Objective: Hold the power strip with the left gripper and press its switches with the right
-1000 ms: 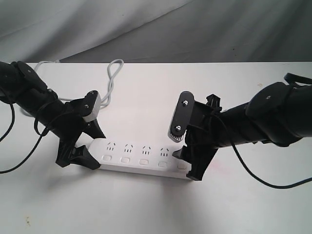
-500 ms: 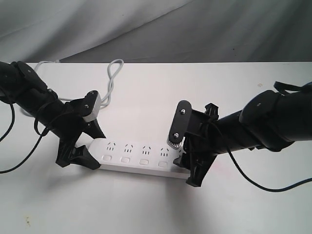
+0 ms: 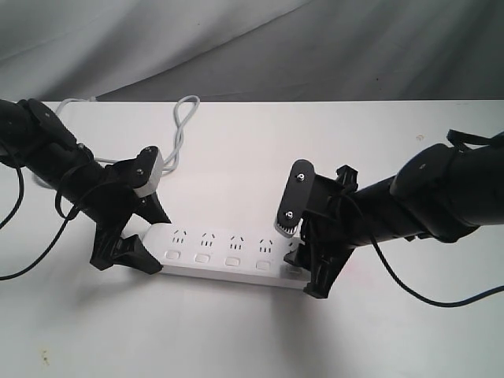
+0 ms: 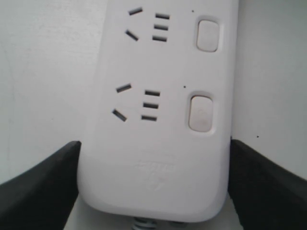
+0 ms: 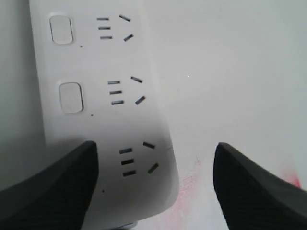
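A long white power strip (image 3: 228,257) was seen lying flat on a white worktop (image 3: 236,339), near the middle of the exterior view, with its length running left to right. A row of small rounded switches (image 3: 202,258) was shown along its near edge, one below each socket group; four could be counted from outside. A thin grey cord (image 3: 179,130) was led away in loops from the strip's left end toward the back of the worktop. A creased grey cloth (image 3: 236,47) was hung behind.

The left gripper (image 3: 144,236) was set over the strip's left, cord end. In the left wrist view, the left gripper (image 4: 153,187) was seen closed across the width of the power strip (image 4: 158,158), one black finger pressed against each long side, with two switches (image 4: 200,112) in sight beyond.

The right gripper (image 3: 309,258) was lowered at the strip's right end. In the right wrist view, the right gripper (image 5: 153,191) was spread wide and nothing was held. One finger was placed over the switch side of the power strip (image 5: 120,124) at its end; the other was over bare worktop beside it. Two switches (image 5: 71,97) were left uncovered. Whether the finger touched the strip could not be told.
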Robot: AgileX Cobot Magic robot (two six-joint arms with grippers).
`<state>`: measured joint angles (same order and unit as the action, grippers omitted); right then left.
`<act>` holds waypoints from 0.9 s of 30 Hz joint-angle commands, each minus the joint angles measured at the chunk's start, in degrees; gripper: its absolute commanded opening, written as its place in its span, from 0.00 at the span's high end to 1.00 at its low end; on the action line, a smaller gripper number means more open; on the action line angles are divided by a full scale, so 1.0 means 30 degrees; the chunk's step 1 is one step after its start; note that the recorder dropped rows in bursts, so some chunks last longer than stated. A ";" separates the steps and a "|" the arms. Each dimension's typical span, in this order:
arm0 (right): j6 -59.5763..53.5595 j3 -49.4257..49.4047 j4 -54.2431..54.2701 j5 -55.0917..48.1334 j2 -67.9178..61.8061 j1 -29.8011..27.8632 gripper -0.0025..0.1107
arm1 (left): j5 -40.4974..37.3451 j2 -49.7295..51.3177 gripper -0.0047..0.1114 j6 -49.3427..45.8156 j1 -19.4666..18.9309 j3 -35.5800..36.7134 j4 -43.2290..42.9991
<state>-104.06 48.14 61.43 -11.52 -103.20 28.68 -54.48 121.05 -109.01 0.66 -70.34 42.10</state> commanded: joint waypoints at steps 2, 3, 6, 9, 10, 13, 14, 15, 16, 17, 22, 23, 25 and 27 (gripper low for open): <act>-0.0135 -0.0125 0.0186 -0.0369 -0.0170 -0.0052 0.42 | -0.0254 0.0118 0.41 0.0040 0.0069 0.0024 -0.0238; -0.0135 -0.0125 0.0186 -0.0409 -0.0170 -0.0052 0.42 | -0.0254 0.0118 0.41 0.0040 0.0069 0.0024 -0.0238; -0.0135 -0.0125 0.0186 -0.0503 -0.0170 -0.0052 0.42 | -0.0254 0.0118 0.41 0.0040 0.0069 0.0024 -0.0238; -0.0135 -0.0125 0.0186 -0.0548 -0.0328 -0.0052 0.42 | -0.0254 0.0118 0.41 0.0040 0.0069 0.0024 -0.0238; -0.0135 -0.0125 0.0186 -0.0699 -0.0412 -0.0052 0.42 | -0.0254 0.0118 0.41 0.0040 0.0069 0.0024 -0.0238; 0.0003 -0.0125 0.0147 -0.1184 -0.0890 -0.0052 0.42 | -0.0254 0.0118 0.41 0.0040 0.0069 0.0024 -0.0238; 0.0003 -0.0125 0.0147 -0.1210 -0.1069 -0.0052 0.42 | -0.0254 0.0118 0.41 0.0040 0.0069 0.0024 -0.0238; 0.0003 -0.0125 0.0147 -0.1210 -0.1209 -0.0052 0.42 | -0.0254 0.0118 0.41 0.0040 0.0069 0.0024 -0.0238; 0.0003 -0.0125 0.0147 -0.1210 -0.1293 -0.0052 0.42 | -0.0254 0.0118 0.41 0.0040 0.0069 0.0024 -0.0238; 0.0003 -0.0125 0.0147 -0.1210 -0.1373 -0.0052 0.42 | -0.0254 0.0118 0.41 0.0040 0.0069 0.0024 -0.0238; 0.0003 -0.0125 0.0147 -0.0879 -0.1453 -0.0052 0.42 | -0.0254 0.0118 0.41 0.0040 0.0069 0.0024 -0.0238; 0.0003 -0.0125 0.0147 -0.0879 -0.1453 -0.0052 0.42 | -0.0254 0.0118 0.41 0.0040 0.0069 0.0024 -0.0238; 0.0003 -0.0125 0.0147 -0.0879 -0.1453 -0.0052 0.42 | -0.0254 0.0118 0.41 0.0007 0.0069 0.0024 -0.0238; 0.0003 -0.0125 0.0147 -0.0755 -0.1453 -0.0052 0.42 | -0.0254 0.0118 0.41 0.0007 0.0069 0.0024 -0.0238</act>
<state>-103.48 48.51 63.63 -14.18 -105.42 28.58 -54.48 121.05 -109.01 0.66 -70.34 42.10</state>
